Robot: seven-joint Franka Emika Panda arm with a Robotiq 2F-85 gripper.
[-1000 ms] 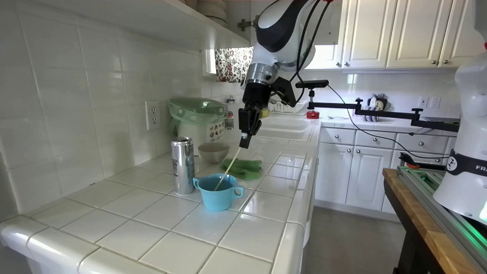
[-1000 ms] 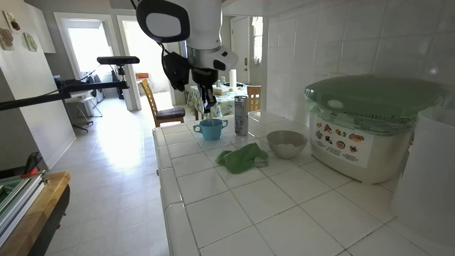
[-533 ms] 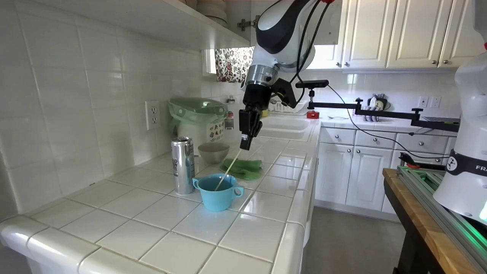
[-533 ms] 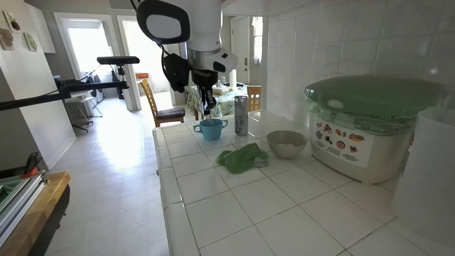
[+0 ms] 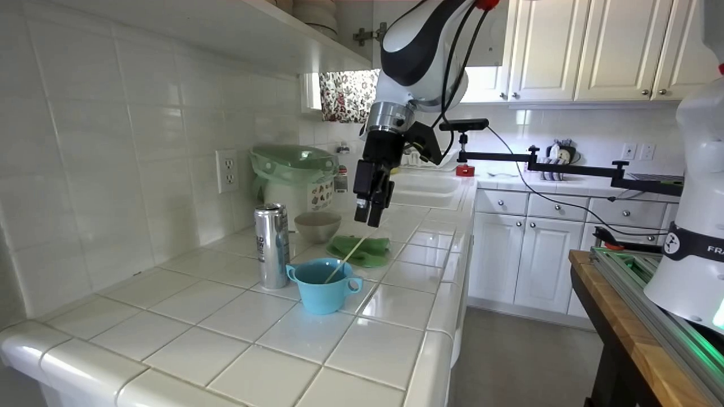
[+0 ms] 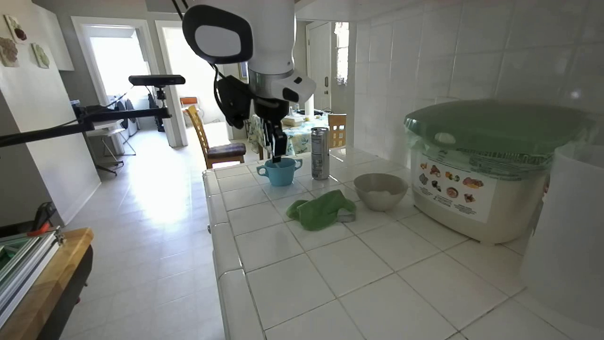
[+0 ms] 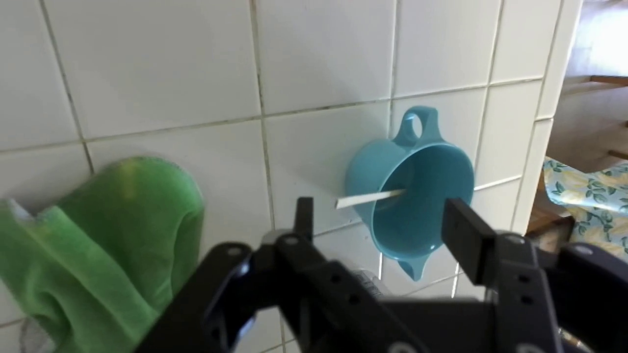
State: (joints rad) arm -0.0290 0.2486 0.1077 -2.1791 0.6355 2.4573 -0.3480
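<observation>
My gripper hangs tilted over the counter, its fingers parted with nothing gripped between them. Just below the fingertips, a thin pale stick leans out of a light-blue two-handled cup. In the wrist view the stick crosses the near rim of the cup, its free end in the gap and apart from both fingers. The gripper partly covers the cup in an exterior view. Beside the cup stands a tall silver can, mostly hidden behind the gripper in the wrist view.
A crumpled green cloth lies on the white tiled counter near the cup. Further along are a beige bowl and a bin with a green lid. A shelf overhangs the counter by the tiled wall.
The gripper has opened and let go of the stick, which has tipped over towards the cup's rim. The hand sits slightly lower. Cup, can and cloth have not moved.
</observation>
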